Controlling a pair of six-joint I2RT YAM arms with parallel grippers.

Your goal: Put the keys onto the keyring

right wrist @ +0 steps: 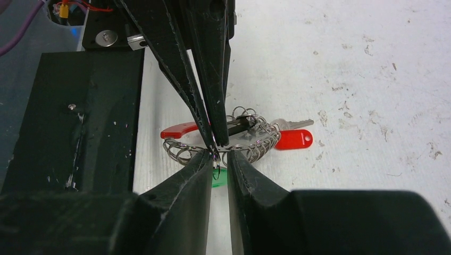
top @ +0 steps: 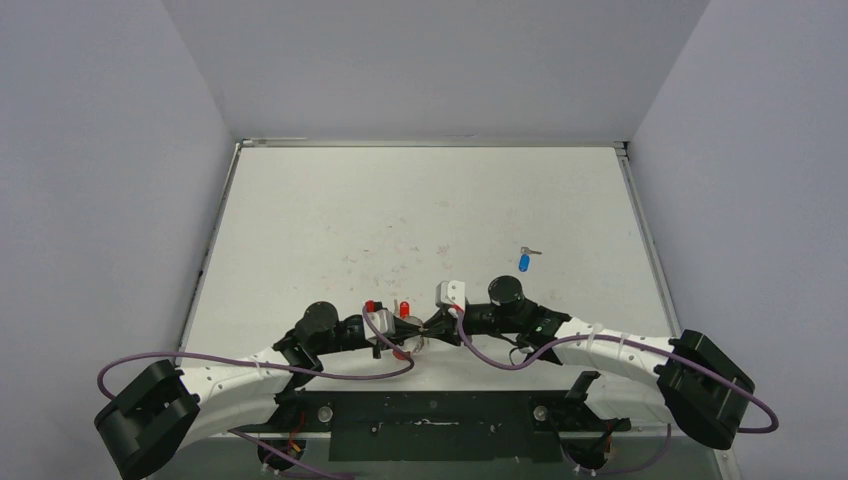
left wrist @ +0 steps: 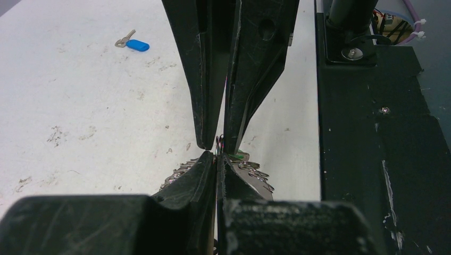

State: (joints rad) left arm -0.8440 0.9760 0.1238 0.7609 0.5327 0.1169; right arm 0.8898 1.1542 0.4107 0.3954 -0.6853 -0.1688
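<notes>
Nearest the lens on both wrist views: my own fingertips (right wrist: 199,164), meeting nose to nose at the keyring (right wrist: 255,144).

Keyring is held up off the table (right wrist: 372,79), above the near edge about mid-width, just beyond the black base plate (right wrist: 74,133). Its red curved section (right wrist: 178,129) sits at one side. The red-headed key (right wrist: 292,139) lies at the opposite side, blade against the coil; not my concern.

Green key (right wrist: 218,179): only a patch of green head shows, under my right fingers, touching or just beside the coil.

Left gripper (left wrist: 217,156): fingers pressed together, tips on the coil wire. I read it as clamped on the keyring, holding it up.

Right gripper (right wrist: 218,155): fingers close, a sliver of gap between them, a small wire loop at the tips. Cannot tell whether they clamp the key, the wire, or nothing.

Blue key (top: 524,262): alone on the table, far and right of both grippers, well apart from the ring. Not yet handled.

Step in hand, as I judge it: working the green key onto the coil, left bracing, right feeding. I cannot confirm it is threaded.

Next move calls for a small, slow slide along the wire with the left grip firm, so the coil does not spring or swing. Then release and go far-right for the blue key.
</notes>
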